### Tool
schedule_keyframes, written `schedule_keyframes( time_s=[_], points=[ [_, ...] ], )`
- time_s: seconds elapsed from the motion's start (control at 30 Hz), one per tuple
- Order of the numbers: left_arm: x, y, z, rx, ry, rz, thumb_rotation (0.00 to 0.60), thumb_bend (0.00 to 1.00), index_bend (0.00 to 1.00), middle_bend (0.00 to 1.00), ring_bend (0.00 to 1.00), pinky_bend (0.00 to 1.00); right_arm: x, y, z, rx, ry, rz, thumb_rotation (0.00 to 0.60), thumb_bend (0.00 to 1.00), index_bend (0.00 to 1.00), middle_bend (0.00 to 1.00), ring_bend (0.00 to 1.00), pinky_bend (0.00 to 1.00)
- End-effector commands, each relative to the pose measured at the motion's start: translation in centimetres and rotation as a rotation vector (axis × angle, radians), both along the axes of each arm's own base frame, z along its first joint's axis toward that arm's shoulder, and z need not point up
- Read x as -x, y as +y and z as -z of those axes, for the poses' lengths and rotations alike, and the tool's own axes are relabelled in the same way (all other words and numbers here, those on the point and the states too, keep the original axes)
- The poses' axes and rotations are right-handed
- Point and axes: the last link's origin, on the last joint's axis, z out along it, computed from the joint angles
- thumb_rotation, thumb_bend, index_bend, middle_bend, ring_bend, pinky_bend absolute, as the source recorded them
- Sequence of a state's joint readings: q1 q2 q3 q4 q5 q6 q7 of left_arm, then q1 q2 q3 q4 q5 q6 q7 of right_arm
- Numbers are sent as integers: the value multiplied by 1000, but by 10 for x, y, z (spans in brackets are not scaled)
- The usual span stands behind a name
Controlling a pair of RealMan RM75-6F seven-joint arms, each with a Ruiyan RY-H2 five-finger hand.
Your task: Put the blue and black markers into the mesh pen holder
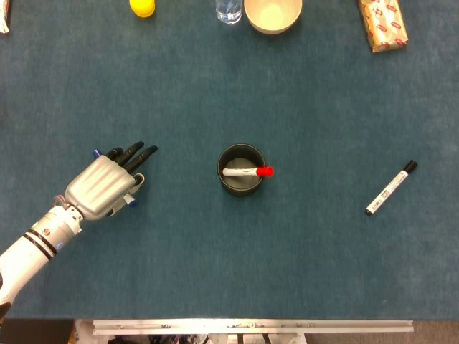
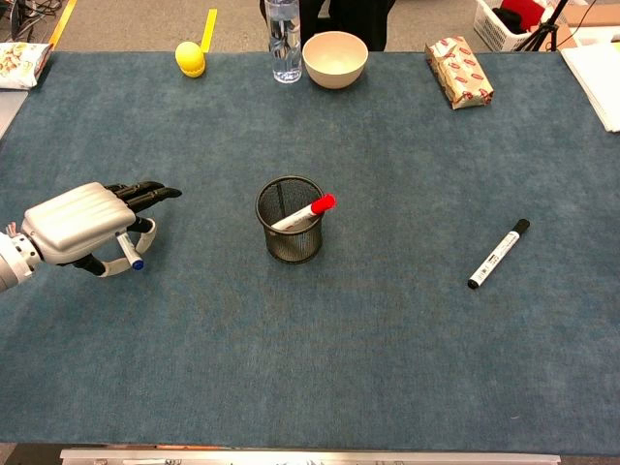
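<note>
Seen from the head camera, the left hand [image 1: 102, 188] sits palm-down over the left part of the blue-covered bench [image 1: 301, 100], its dark fingers [image 1: 136, 153] stretched toward the middle and closed over the blue marker [image 1: 131, 203], whose blue tip pokes out under the palm's near edge. The mesh pen holder [image 1: 242, 170] stands at centre, well apart from the hand, with a red-capped marker [image 1: 247, 172] lying across its mouth. The black marker [image 1: 391, 188] lies flat and slanted on the right side of the bench, far from the holder. Along the far edge sit a yellow object [image 1: 142, 6], a water bottle [image 1: 229, 9], a cream bowl [image 1: 272, 14] and a wrapped packet [image 1: 382, 24].

From the chest camera, the left hand [image 2: 79, 225] is raised slightly above the cloth, the blue marker [image 2: 130, 254] pinched between thumb and fingers [image 2: 145, 193] and tilted with its blue end down. The mesh pen holder [image 2: 291, 220] stands upright, the red-capped marker [image 2: 303, 212] leaning inside it. The black marker [image 2: 499, 254] lies untouched at right. The right hand appears in neither view.
</note>
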State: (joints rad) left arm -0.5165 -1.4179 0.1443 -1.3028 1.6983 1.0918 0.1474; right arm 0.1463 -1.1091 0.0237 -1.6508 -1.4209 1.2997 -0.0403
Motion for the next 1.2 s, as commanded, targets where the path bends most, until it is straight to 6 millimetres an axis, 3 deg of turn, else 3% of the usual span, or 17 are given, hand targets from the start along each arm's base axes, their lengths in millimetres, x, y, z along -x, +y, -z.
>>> schedule_keyframes(
  time_s=[0.03,0.57,0.9,1.2],
  points=[
    [-5,1,-12,-23,-37,-20,600,311,627,0,20,252,0,0,0,1,-1,1,600,0,410,330,256,297],
    [-37,13,-68,-62,-277,-268,600,311,645,0,20,252,-5,-6,-1,11,-8,-16,600,0,410,330,256,297],
    [-72,14,-102,20,-558,-412,600,311,668,0,20,252,-5,-6,-1,10,-8,-16,600,0,409,330,256,297],
    [-102,10,-119,185,-758,-503,600,312,668,0,20,252,-9,-10,-3,21,-11,-35,600,0,410,330,256,297]
  ],
)
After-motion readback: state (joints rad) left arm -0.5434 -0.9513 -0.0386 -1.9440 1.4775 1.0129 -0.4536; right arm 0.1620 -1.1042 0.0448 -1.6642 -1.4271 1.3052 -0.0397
